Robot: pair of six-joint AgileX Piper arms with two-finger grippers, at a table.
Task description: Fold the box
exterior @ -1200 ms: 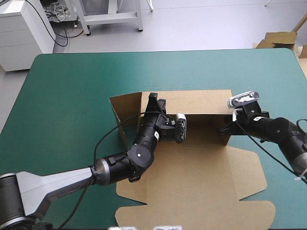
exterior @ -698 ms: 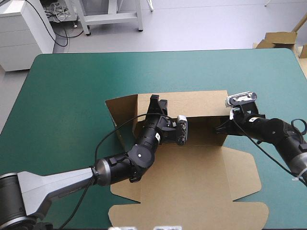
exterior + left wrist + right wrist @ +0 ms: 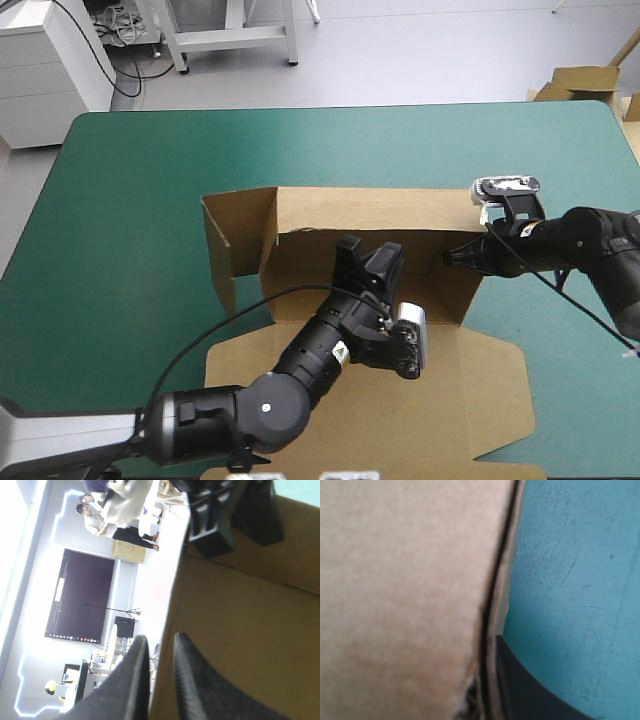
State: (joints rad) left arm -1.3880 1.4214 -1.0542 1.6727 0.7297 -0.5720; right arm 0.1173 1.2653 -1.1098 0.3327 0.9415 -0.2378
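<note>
Brown box point(image 3: 370, 210) sits mid-table point(image 3: 130, 200), partly formed. Far wall point(image 3: 400, 205) stands upright. Left end flap point(image 3: 232, 245) is raised but splayed outward, not tucked. Right wall point(image 3: 462, 295) is up, its top corner clamped by the right hand point(image 3: 462, 256), with the board pinched against a black finger point(image 3: 520, 685). Lid point(image 3: 470, 390) lies flat toward the near edge. Left hand point(image 3: 367, 247) hovers raised inside the box, short of the far wall; its fingers point(image 3: 137, 680) are a narrow gap apart, with no board evidently between them. Judgement: about halfway. Left to do: bring the left flap in, raise and tuck the remaining walls. Near side is hidden under the left arm.
</note>
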